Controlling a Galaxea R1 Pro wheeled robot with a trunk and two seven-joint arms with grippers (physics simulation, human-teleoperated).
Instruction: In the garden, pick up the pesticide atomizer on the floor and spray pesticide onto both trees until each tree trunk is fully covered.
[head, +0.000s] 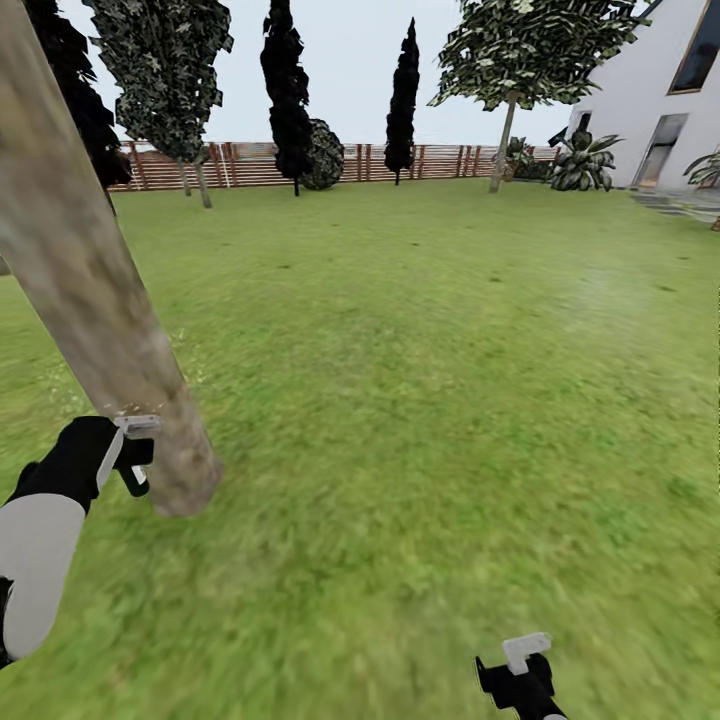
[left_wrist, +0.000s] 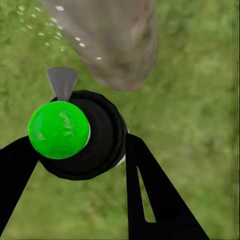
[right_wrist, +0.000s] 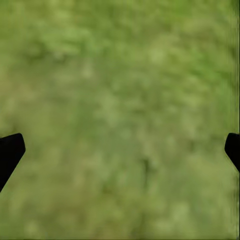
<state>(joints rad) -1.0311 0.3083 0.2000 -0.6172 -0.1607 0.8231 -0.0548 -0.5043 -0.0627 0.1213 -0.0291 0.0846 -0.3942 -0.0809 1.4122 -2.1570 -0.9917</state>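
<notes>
atomizer (left_wrist: 75, 135), green-capped, clamped between the left gripper (left_wrist: 80, 165) fingers, nozzle toward the trunk (head: 90, 290) base, just beside it. white pesticide (left_wrist: 50, 30) specks on grass (head: 420, 380) next to the trunk. right gripper (right_wrist: 120, 150) spread wide over grass, holding nothing. fence (head: 240, 163) and house (head: 650, 100) far behind.

1. Brown horizontal-slat wooden fence (head: 430, 160) along the far lawn edge.
2. Three tall narrow black-foliaged trees (head: 286, 90), thin dark stems, standing before the fence.
3. Round dark bush (head: 326, 155) just beside the middle one.
4. White house (head: 655, 100) far right, with a spiky-leaved green plant (head: 583, 163) by its wall.
</notes>
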